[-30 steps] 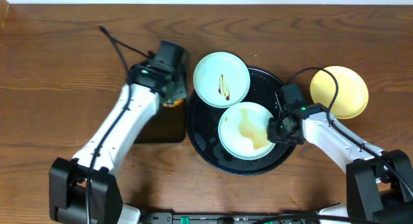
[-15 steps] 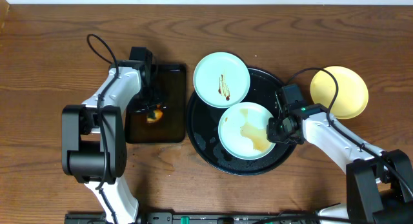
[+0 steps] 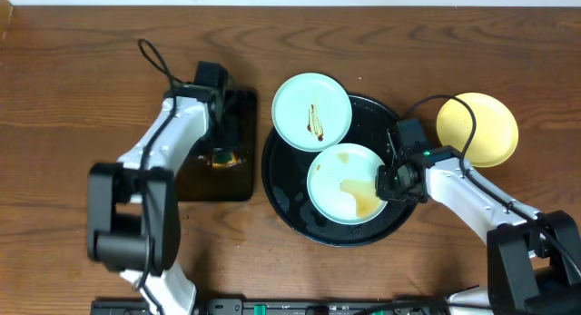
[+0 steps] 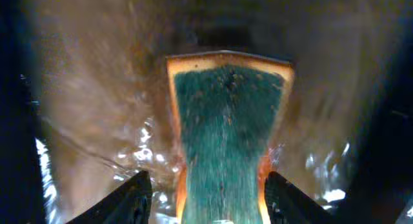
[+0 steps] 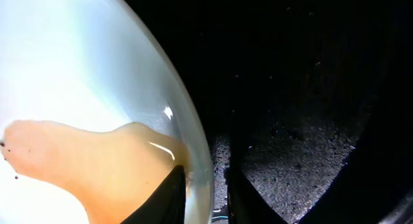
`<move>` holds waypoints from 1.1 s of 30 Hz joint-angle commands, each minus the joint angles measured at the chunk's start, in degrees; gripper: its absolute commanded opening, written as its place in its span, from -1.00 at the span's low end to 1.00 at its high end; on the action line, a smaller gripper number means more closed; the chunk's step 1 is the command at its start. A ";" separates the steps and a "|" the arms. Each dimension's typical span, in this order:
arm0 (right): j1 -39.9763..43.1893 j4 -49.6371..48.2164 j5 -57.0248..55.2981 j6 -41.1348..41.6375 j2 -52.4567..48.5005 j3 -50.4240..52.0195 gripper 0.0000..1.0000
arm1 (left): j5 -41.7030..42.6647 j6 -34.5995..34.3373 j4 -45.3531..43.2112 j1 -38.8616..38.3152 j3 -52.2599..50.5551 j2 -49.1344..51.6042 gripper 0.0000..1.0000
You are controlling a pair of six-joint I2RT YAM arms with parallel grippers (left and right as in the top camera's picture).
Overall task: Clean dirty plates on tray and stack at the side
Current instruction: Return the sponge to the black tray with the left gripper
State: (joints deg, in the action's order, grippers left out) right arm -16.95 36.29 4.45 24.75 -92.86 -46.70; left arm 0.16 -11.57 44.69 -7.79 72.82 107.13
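Two pale blue plates are on the round black tray (image 3: 290, 204). The far plate (image 3: 311, 111) has a thin brown streak and overlaps the tray's far-left rim. The near plate (image 3: 338, 181) holds a brown puddle. My right gripper (image 3: 387, 182) is part open around its right rim: in the right wrist view one finger sits inside the near plate (image 5: 97, 88), the other outside over the tray (image 5: 297, 95), around the right gripper (image 5: 205, 173). A yellow plate (image 3: 477, 129) lies on the table to the right. My left gripper (image 3: 221, 155) hangs open over a green-topped sponge (image 4: 226, 121), its fingers (image 4: 139, 192) apart from it.
The sponge (image 3: 223, 159) lies on a small dark rectangular tray (image 3: 195, 183) left of the black tray, its surface wet (image 4: 84, 88). Black cables loop behind both arms. The table's far edge runs along the top of the overhead view.
My left arm carried the sponge from beside the far plate to the small rectangular tray, then opened and let it go. The right arm and all plates stayed put.
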 commanded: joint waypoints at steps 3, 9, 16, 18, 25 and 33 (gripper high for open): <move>0.37 -2.14 -2.84 -0.35 -1.14 3.89 -0.53 | -0.61 -0.74 3.45 -0.24 -0.11 -8.35 0.17; 0.37 -10.64 -1.36 0.02 -1.11 8.52 -0.98 | -0.63 -2.29 4.13 -0.28 -0.13 -8.33 0.17; 0.50 -7.13 -2.12 -5.33 2.40 1.84 -0.98 | -0.61 -2.29 4.15 -0.28 -0.13 -8.33 0.17; 0.59 -5.95 -5.25 -5.81 6.34 -0.42 -0.98 | -0.61 -2.29 4.15 -0.28 -0.13 -8.33 0.17; 0.59 -5.68 -8.96 -13.73 14.93 -0.90 -0.98 | -0.63 -2.27 4.11 -0.28 -0.13 -8.33 0.18; 0.59 -5.68 -17.55 -18.60 16.26 -0.98 -0.98 | -0.63 -2.27 4.13 -0.28 -0.13 -8.33 0.17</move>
State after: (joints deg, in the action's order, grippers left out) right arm -16.73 30.61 -6.33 10.70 -77.82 -46.74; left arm 0.03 -13.50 48.64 -7.94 72.82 98.63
